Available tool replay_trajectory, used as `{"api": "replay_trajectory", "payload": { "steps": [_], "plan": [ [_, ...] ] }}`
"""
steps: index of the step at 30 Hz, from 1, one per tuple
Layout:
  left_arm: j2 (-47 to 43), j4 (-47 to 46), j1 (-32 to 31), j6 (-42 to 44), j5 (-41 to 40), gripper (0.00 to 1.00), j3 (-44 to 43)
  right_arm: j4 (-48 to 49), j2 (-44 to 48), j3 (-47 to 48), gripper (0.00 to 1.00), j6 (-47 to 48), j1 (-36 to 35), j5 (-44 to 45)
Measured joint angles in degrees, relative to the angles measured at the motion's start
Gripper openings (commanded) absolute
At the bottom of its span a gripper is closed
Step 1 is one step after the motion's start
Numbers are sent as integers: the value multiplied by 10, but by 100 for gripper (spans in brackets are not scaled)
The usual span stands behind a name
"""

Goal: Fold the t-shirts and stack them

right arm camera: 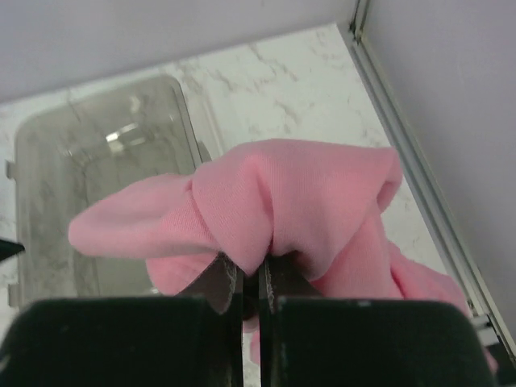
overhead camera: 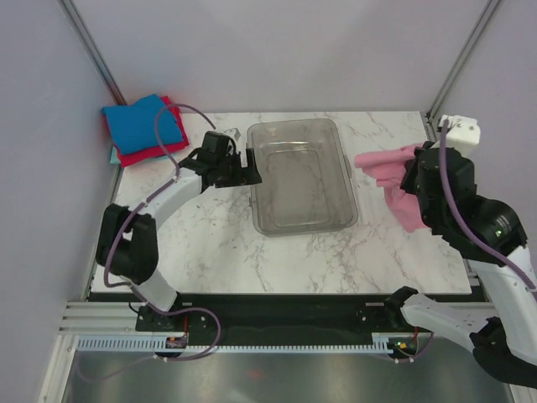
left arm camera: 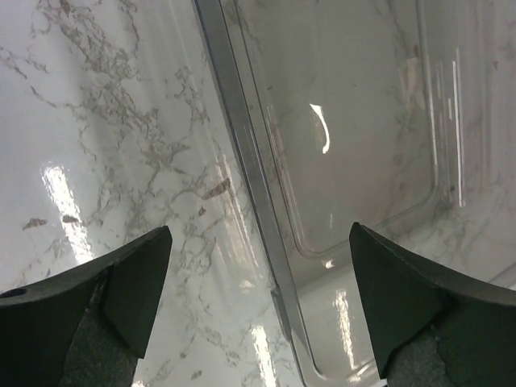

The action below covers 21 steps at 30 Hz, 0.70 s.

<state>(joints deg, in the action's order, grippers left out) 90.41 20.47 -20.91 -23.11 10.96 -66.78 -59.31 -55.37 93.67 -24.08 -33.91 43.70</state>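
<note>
The right hand (right arm camera: 251, 278) is clamped on a bunched fold of the pink t-shirt (right arm camera: 306, 193), which hangs from it over the right side of the marble desk (right arm camera: 266, 89), just beside the clear plastic bin (right arm camera: 121, 169). The left hand (left arm camera: 258, 242) hovers with its fingers spread wide and nothing between them, above the bin's left rim, and at the desk's far left corner lies a stack of folded shirts (overhead camera: 144, 128), blue over red
</note>
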Motion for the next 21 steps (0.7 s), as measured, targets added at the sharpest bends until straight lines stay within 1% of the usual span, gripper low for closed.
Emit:
{"api": "replay_trajectory", "payload": {
  "steps": [1,2,4,5,7,8,10,11,13,16,20,21],
  "plan": [
    [28,-1,-5,2,-7,95,-18,-8,-1,-17,0,-4,0,-5],
    [55,2,-8,3,-14,86,-37,-15,-1,-38,0,-8,0,-14],
    [98,0,-10,5,-21,73,-64,-22,6,-70,0,-18,-1,-31],
    [120,1,-10,7,-22,56,-76,-24,11,-82,0,-22,-1,-38],
    [151,4,-10,12,-24,42,-92,-24,26,-100,0,-28,-1,-52],
    [163,4,-10,13,-21,30,-96,-23,36,-108,0,-31,-1,-57],
    [169,8,-10,16,-21,22,-102,-23,51,-117,0,-34,-1,-63],
    [167,16,-11,16,-25,19,-105,-19,58,-123,0,-35,-1,-65],
    [161,32,-11,19,-33,18,-110,-17,68,-132,0,-37,-1,-66],
    [122,92,-10,44,-54,16,-98,-6,74,-154,0,-40,-1,-70],
    [-12,172,4,59,-109,17,-21,19,73,-196,0,-47,-1,-95],
    [-57,194,18,65,-120,12,0,24,73,-204,0,-48,-1,-102]
  ]
}}
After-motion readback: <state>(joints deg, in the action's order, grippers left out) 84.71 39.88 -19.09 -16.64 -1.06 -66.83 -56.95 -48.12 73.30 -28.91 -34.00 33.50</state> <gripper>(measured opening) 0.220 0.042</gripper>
